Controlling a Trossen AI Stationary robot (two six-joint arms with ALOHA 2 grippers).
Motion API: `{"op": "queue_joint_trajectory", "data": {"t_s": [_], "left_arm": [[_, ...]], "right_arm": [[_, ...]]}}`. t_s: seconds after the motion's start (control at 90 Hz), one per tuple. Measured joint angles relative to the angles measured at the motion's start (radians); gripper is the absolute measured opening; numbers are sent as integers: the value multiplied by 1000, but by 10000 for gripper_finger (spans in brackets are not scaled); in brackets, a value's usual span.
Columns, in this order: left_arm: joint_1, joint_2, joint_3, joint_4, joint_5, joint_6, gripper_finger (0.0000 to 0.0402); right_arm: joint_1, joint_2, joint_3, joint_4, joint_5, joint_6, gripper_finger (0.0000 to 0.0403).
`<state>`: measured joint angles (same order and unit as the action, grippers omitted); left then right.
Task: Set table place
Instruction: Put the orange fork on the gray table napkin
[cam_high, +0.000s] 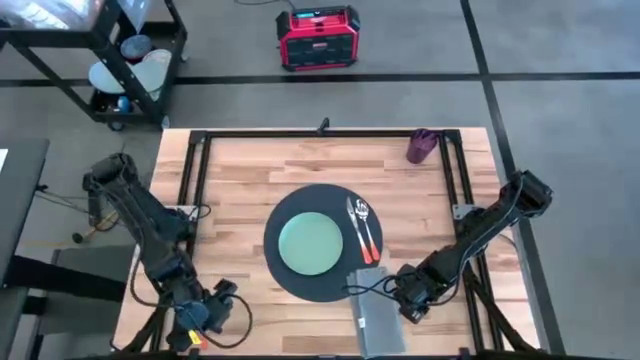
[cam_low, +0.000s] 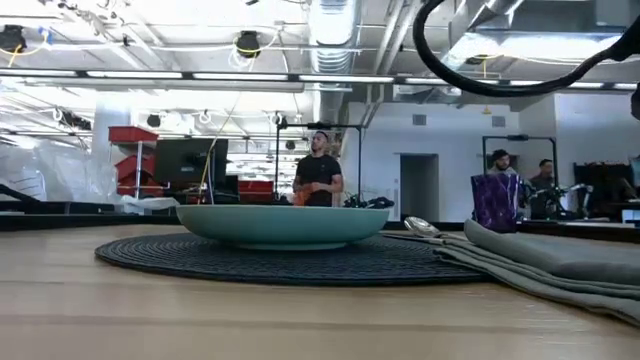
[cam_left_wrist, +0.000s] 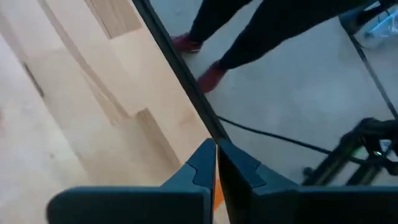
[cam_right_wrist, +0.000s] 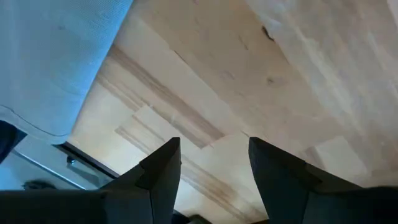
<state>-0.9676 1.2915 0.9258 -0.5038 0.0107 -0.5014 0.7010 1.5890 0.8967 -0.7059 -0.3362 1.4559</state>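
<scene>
The folded grey napkin (cam_low: 560, 262) lay nearest the low camera, at the near edge of the worktop (cam_high: 240, 190), just beside the round dark placemat (cam_high: 325, 285) and overlapping its rim slightly. The placemat sat near the centre of the worktop, toward the near edge. A pale green plate (cam_high: 310, 243) rested on it, left of centre. Two utensils with orange-red handles (cam_high: 362, 232) lay side by side on the placemat, just right of the plate. A purple cup (cam_high: 421, 146) stood well apart, at the far right corner of the worktop. The right end effector (cam_high: 408, 300) hovered just beside the napkin's right edge, its fingers (cam_right_wrist: 163, 168) spread apart and gripping nothing, bare wood visible between them. The left end effector (cam_left_wrist: 216, 163) waited at the near left corner, over the worktop's edge, fingers pressed together; something orange showed between them, but whether it was a held item could not be determined. Judged from this layout, the setting was well advanced: mat, plate, utensils and napkin were all placed. The cup appeared to be the remaining item, likely to be brought beside the placemat.
</scene>
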Motion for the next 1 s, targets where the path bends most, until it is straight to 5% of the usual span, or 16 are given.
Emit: {"op": "queue_joint_trajectory", "data": {"t_s": [0.178,0.456,0.733,1.0], "left_arm": [[-38,0,-71,53,-110,-43,0],[-129,0,-214,249,-151,-280,0],[-201,5,-290,266,-164,-378,0],[-202,5,-330,263,84,-486,0]], "right_arm": [[-2,0,0,3,-31,2,175],[0,0,2,13,-118,2,175],[0,0,2,48,-138,1,175],[0,0,2,48,-131,2,175]]}}
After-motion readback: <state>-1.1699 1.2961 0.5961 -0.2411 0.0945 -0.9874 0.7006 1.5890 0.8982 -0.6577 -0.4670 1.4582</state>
